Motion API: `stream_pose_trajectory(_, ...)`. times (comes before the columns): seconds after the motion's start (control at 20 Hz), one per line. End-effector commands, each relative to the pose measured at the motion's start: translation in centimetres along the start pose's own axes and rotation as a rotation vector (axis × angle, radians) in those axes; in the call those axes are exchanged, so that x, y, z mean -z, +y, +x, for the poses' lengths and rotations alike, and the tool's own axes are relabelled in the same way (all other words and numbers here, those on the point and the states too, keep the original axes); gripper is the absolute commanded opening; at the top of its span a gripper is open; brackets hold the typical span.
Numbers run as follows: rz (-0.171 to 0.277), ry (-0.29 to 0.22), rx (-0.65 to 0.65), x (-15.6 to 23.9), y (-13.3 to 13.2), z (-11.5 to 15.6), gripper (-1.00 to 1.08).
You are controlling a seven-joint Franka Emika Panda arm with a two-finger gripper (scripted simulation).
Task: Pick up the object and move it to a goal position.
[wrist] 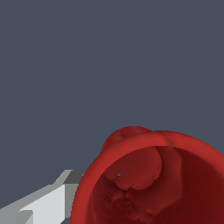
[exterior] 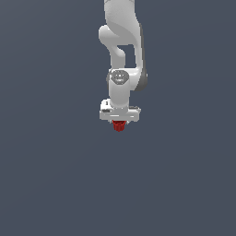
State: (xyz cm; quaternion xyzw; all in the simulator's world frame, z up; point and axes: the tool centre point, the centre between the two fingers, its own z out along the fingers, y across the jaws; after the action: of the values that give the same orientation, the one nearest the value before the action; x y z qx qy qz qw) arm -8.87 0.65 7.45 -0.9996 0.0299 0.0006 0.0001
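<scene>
- The red cup-like object [exterior: 119, 125] sat directly beneath the end effector [exterior: 119, 123], protruding just below its white body in the exterior view. It appeared tapered, narrowing downward, and was far narrower than the end effector housing.
- In the wrist view the object [wrist: 148, 179] filled the lower right of the frame close to the camera, its open mouth and rough interior facing the lens. One light grey finger [wrist: 48, 201] showed beside its rim; contact between the two could not be confirmed from that angle.
- End effector state: the fingers seemed closed to a narrow gap around the object, and the object appeared to be held. The exact finger contact was hidden behind the white housing in the exterior view.
- No goal marker was visible in either view, and the uniform grey background gave no visible surface, so whether the object hung clear or rested on something could not be determined.
- Risk 1: slip. The tapered, ribbed wall offered a poor seat for flat pads; a fast transfer could let the object slide downward and out.
- Risk 2: rotation in the grasp. A hold near the rim could allow the object to tilt during acceleration, shifting its final placement.
- Risk 3: off-centre hold. With only one finger visible, uneven pad contact could not be excluded, and it would loosen the grip.
</scene>
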Motion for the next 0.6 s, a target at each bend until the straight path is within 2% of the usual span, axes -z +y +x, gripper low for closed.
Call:
stream_pose_trajectory(0.0,0.0,0.002,0.0,1.5,0.4,0.7,-1.0)
stream_pose_trajectory(0.55,0.0,0.002,-0.001,10.6,2.7,4.9,-1.0)
